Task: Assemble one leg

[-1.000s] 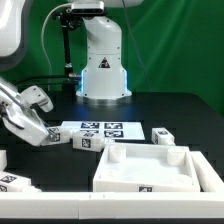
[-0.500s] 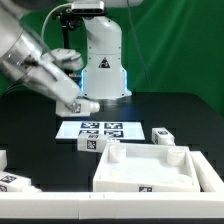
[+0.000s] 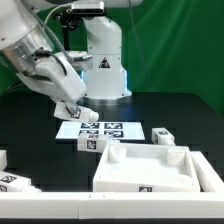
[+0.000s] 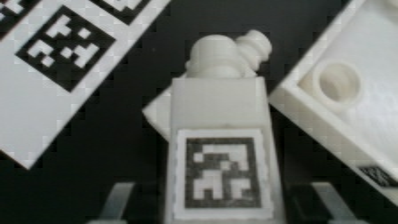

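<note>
My gripper [image 3: 78,107] hangs above the table at the exterior view's left, near the marker board's corner, shut on a leg [image 4: 221,150]. This leg is a chunky white post with a black-and-white tag, and its threaded tip [image 4: 233,55] points away from the wrist. Both fingers [image 4: 121,203] flank its tagged body in the wrist view. The large white tabletop [image 3: 150,170] lies front and centre. A second leg [image 3: 88,141] lies on the table by the marker board, and a third [image 3: 160,135] lies behind the tabletop.
The marker board [image 3: 100,129] lies flat behind the tabletop. More white parts [image 3: 12,181] lie at the front of the exterior view's left. The robot's base [image 3: 103,70] stands at the back. In the wrist view the tabletop's corner [image 4: 347,90] is beside the held leg.
The arm has risen from low at the exterior view's left and swung right, toward the marker board, carrying the leg. The jaws' gap is unchanged.
</note>
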Controlling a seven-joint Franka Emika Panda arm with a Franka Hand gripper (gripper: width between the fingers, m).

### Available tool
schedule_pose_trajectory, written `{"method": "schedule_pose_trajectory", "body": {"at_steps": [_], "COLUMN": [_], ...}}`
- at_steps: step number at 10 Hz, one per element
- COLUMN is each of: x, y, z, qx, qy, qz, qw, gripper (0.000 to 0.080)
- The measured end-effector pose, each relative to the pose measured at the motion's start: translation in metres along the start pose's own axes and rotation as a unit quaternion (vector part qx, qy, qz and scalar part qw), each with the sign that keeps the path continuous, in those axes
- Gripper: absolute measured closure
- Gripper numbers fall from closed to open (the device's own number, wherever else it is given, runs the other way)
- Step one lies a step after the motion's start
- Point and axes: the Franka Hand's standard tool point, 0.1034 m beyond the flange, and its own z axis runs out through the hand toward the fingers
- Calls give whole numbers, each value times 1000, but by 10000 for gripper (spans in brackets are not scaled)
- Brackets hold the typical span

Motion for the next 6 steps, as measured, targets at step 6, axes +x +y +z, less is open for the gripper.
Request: {"method": "schedule_pose_trajectory", "body": {"at_steps": [6], "x": [-14], "y": [-86], "z": [-8], "qx": [34], "qy": [218], "qz": [-77], "qw": [972], "gripper": [514]}}
